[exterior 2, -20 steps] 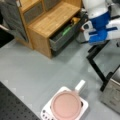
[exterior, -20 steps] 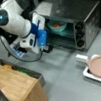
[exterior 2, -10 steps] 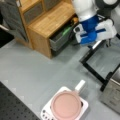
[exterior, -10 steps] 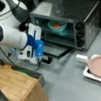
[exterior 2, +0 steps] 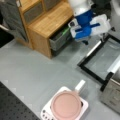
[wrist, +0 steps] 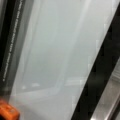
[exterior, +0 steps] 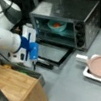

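So everything sits on a plain grey tabletop (exterior: pixel 72 87), with a black perforated mat (exterior 2: pixel 15 105) at a front view's bottom left corner and a dark backdrop behind the gear. The toaster oven (exterior: pixel 68 22) is silver with black knobs down its right side, and its glass door (exterior: pixel 52 52) is folded flat down onto the table; in a front view that door (exterior 2: pixel 105 60) shows as a black frame around clear glass. Inside on the rack there's a teal bowl (exterior: pixel 57 26) with something orange-red in it. The wrist view is basically just that door glass (wrist: pixel 57 57) up close, with the black frame running along both sides and an orange bit in the bottom left corner that I can't identify. The gripper (exterior: pixel 33 62), white with blue parts, hangs just above the door's outer handle edge, between the oven and the wooden cabinet (exterior: pixel 17 92); honestly can't tell how its jaws stand, they're hidden from here. In a front view the gripper (exterior 2: pixel 85 37) is right beside the cabinet's open grey drawer (exterior 2: pixel 60 40) with something green inside. Well off to the side there's a pink pan (exterior 2: pixel 66 105) sitting on a small white hob (exterior 2: pixel 83 107), handle pointing toward the oven. The stretch of table between pan, cabinet and door is bare.
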